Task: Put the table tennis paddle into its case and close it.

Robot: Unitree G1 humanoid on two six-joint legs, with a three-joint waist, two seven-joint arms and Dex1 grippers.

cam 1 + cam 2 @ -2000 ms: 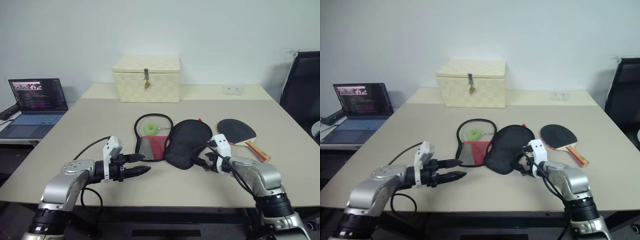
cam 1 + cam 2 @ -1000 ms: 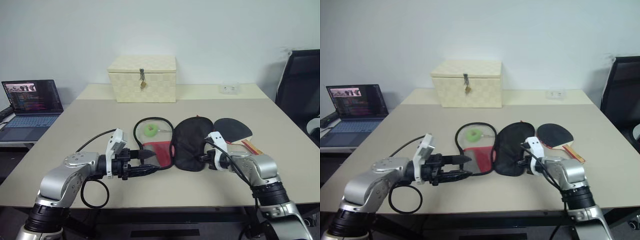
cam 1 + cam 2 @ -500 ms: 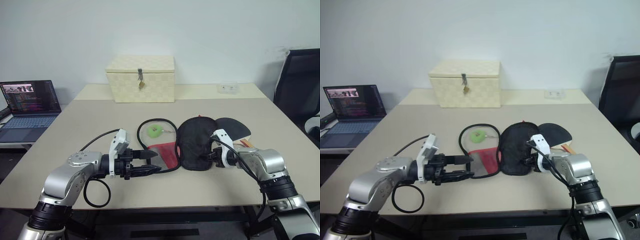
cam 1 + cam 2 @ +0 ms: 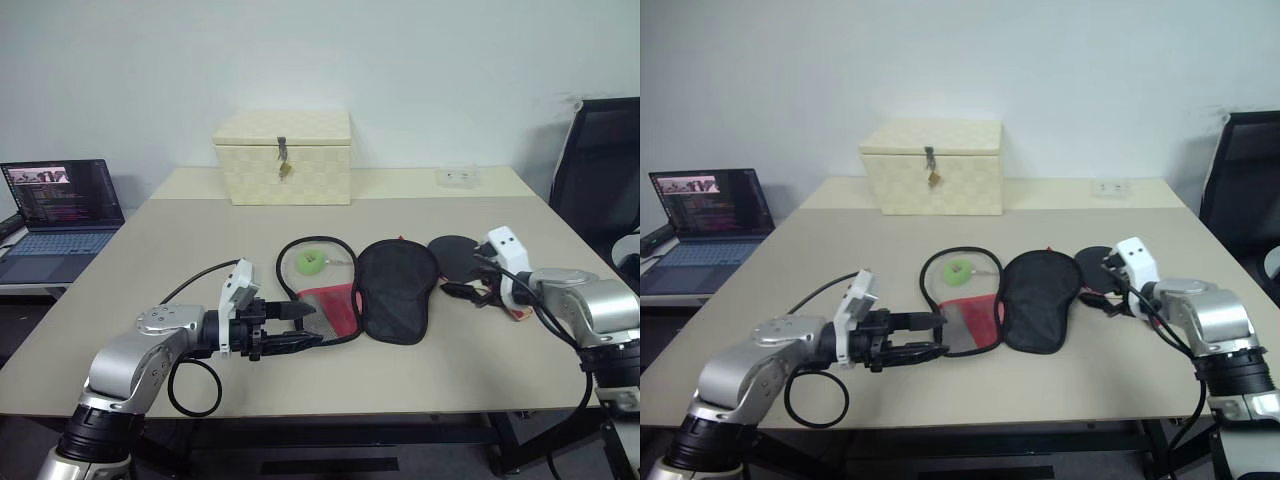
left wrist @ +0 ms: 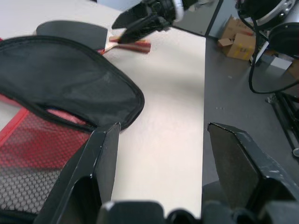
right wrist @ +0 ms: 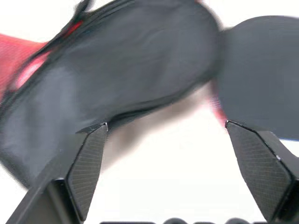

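Since half a second ago your right gripper has let go of the black flap of the case and swung out to the right, and it now sits over the table tennis paddle. Its fingers are spread wide with nothing between them. In the right wrist view the black flap lies just ahead of the fingers on one side and the paddle's round black face on the other, with bare table between the fingertips.

Your left gripper has stayed where it was, low over the table at the near edge of the case. Its fingers are parted. One finger rests by the red mesh half of the case at the edge of the black flap, but you cannot tell from these views whether it pinches the fabric or only touches it.

The case lies open and flat between the two sets of fingers. The mesh half with its black zip loop is nearer the left fingers and the black half nearer the right ones. A small green ball sits inside the zip loop, beyond the left fingers.

The paddle lies outside the case, on the table just beside the black flap, partly under the right fingers.

Well beyond both grippers stands a cream woven box with a metal latch. An open laptop sits far off to the left of the left fingers.
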